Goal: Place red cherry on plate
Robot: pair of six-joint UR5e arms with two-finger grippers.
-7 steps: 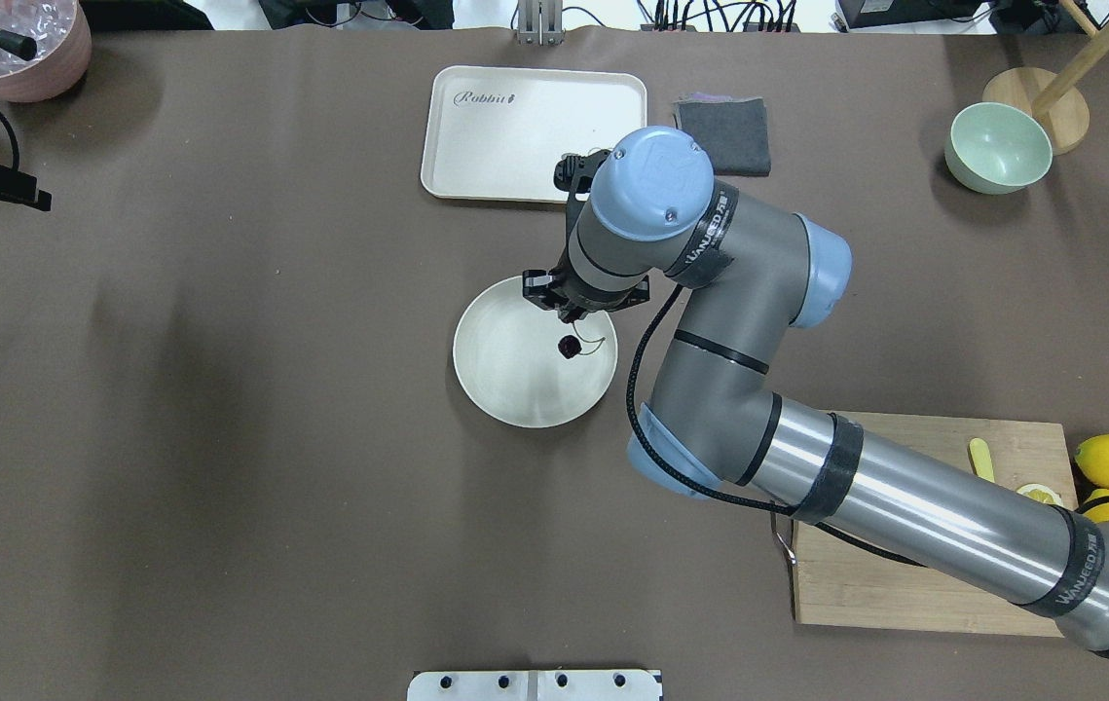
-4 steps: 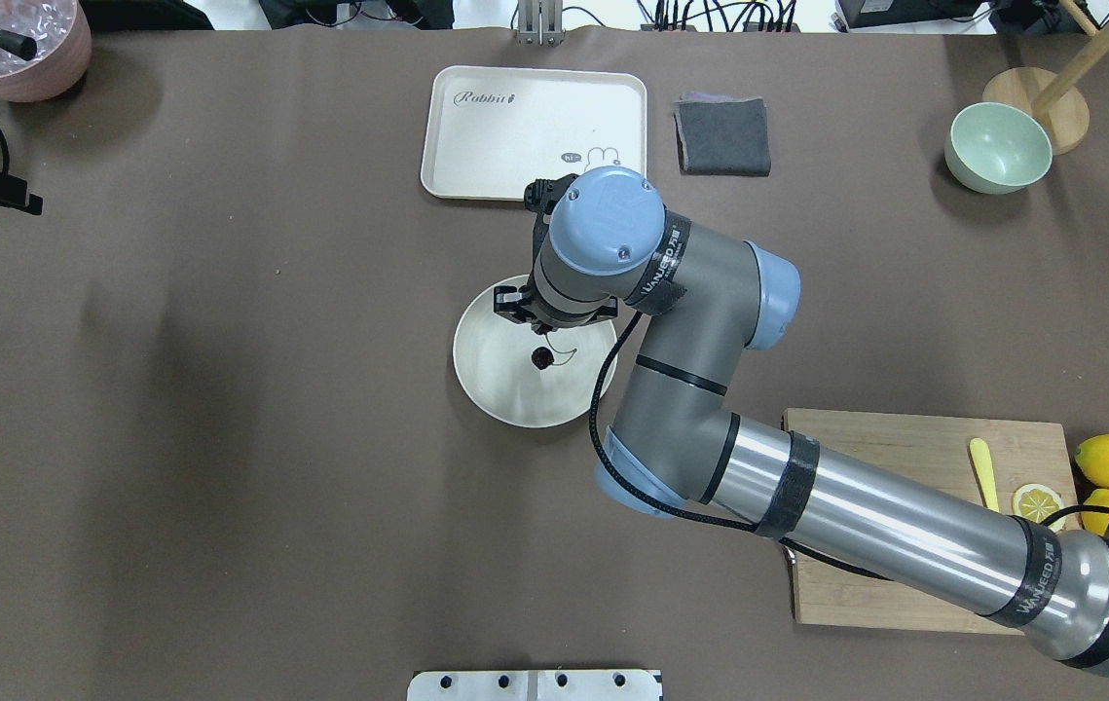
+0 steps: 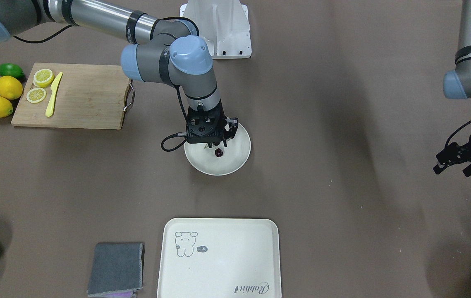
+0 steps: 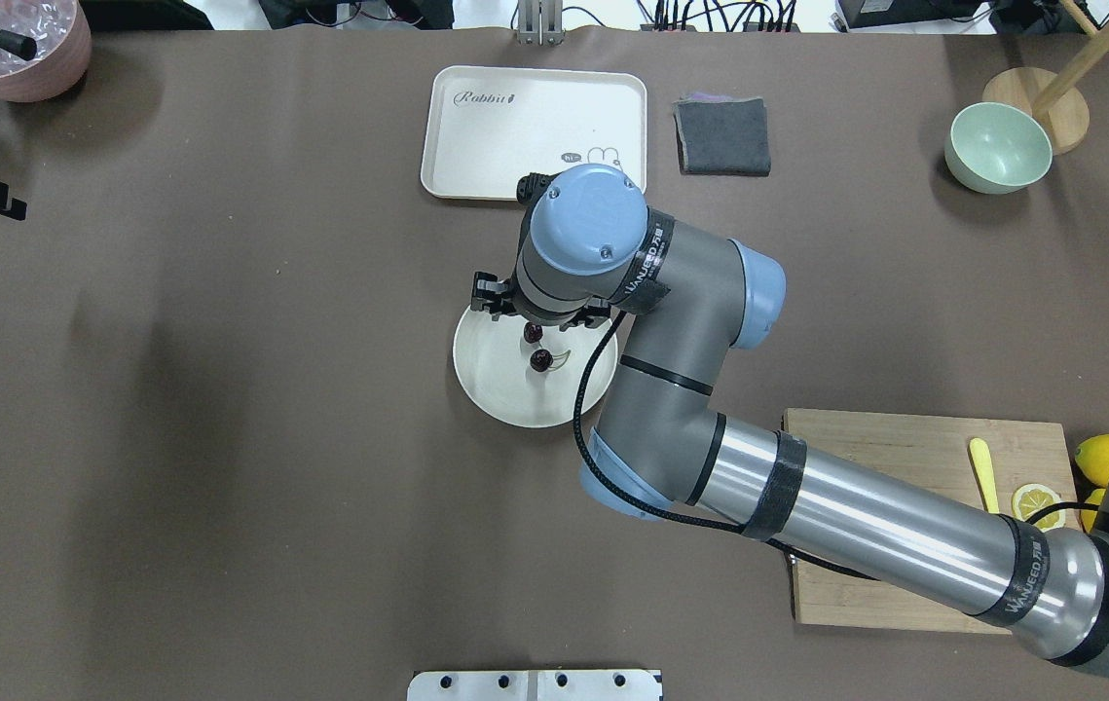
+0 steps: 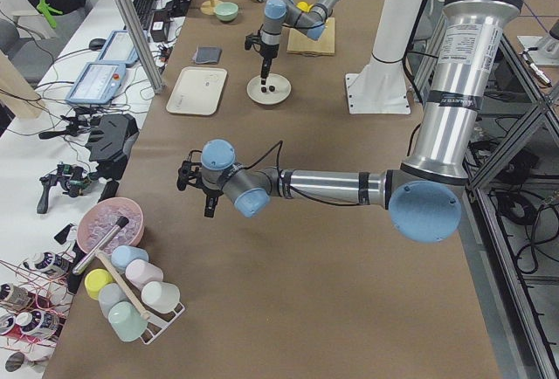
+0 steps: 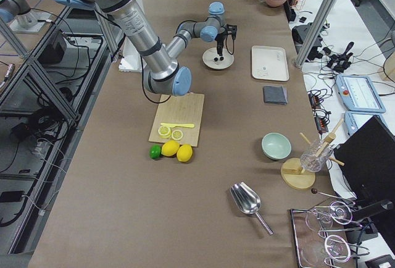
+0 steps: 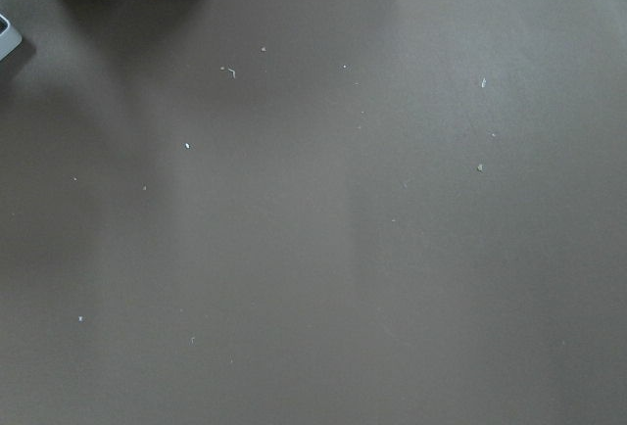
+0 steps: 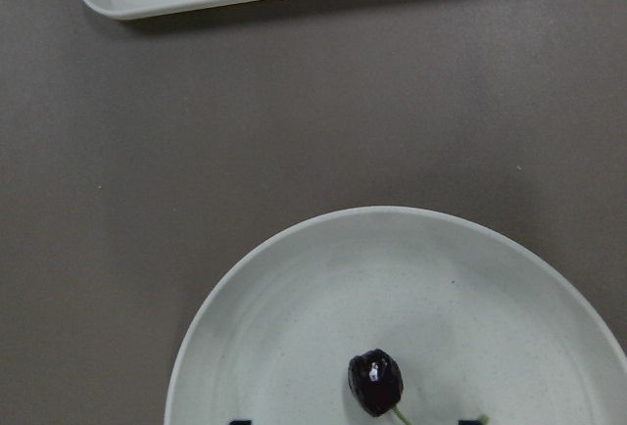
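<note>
The round cream plate sits mid-table, below the bear tray. The red cherry lies on it as two dark glossy fruits joined by thin stems. One of the fruits shows in the right wrist view, and the cherry also shows from the front. My right gripper hangs just over the plate's far half. Its fingertips stand apart, so it is open with nothing in its grip. My left gripper hovers over bare table far to the left and looks open and empty.
Beyond the plate are the cream bear tray and a grey cloth. A pale green bowl stands at the far right. A cutting board with a lemon slice and yellow knife, plus lemons, lies under the right arm. A pink bowl sits at the far left.
My right gripper has moved left across the plate with the cherry hanging under it. The cherry now lies on the plate and the fingers are apart. The left arm drifted slightly further left.
</note>
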